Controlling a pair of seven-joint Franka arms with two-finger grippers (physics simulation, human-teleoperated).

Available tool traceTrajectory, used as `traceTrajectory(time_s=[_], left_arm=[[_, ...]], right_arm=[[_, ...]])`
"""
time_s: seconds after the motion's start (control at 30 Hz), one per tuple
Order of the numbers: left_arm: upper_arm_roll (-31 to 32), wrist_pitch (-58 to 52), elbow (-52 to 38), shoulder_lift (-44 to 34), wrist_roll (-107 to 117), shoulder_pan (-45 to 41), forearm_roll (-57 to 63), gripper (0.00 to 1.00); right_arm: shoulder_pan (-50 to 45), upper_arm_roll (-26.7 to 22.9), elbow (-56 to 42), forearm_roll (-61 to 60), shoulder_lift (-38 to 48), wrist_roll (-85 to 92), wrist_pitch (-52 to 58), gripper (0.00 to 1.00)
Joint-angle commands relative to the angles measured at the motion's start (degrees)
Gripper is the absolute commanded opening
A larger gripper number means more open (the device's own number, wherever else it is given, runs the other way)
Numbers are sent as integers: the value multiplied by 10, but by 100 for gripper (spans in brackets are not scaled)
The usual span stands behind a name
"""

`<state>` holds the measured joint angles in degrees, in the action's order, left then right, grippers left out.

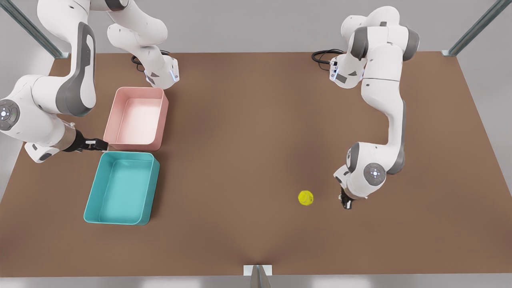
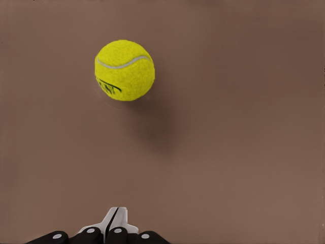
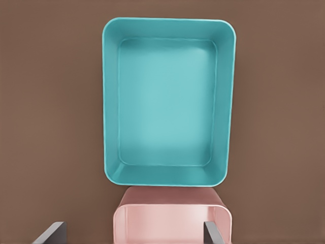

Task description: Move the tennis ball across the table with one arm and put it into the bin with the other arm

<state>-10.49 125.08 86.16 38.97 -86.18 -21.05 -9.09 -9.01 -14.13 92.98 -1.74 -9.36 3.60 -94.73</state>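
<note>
Tennis ball rests free on the tabletop, left gripper beside it — fingers pressed together; right gripper near the bin — fingers spread, tips cut off.

A: So where's the tennis ball sitting?

B: On the bare desk, near the front edge, toward the front view's right. The left gripper is just beside it, low over the desk, not touching.

A: And the bins?

B: Teal bin by the opposite edge, pink tray just behind it. The right gripper hovers at the gap between them, fingers spread.
</note>
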Motion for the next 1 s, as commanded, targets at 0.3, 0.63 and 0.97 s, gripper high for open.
traceTrajectory(time_s=[0.3, 0.63, 0.97], left_arm=[[0, -515, -71, -246, 933, 51, 55, 100], [59, -499, -39, -271, 983, 69, 64, 100], [59, -497, -39, -263, 983, 76, 63, 100]], right_arm=[[-210, 1, -94, -58, -234, -307, -243, 100], [-241, 1, -89, -121, -331, -313, -358, 100], [-230, 0, -23, -119, -324, -285, -390, 100]])
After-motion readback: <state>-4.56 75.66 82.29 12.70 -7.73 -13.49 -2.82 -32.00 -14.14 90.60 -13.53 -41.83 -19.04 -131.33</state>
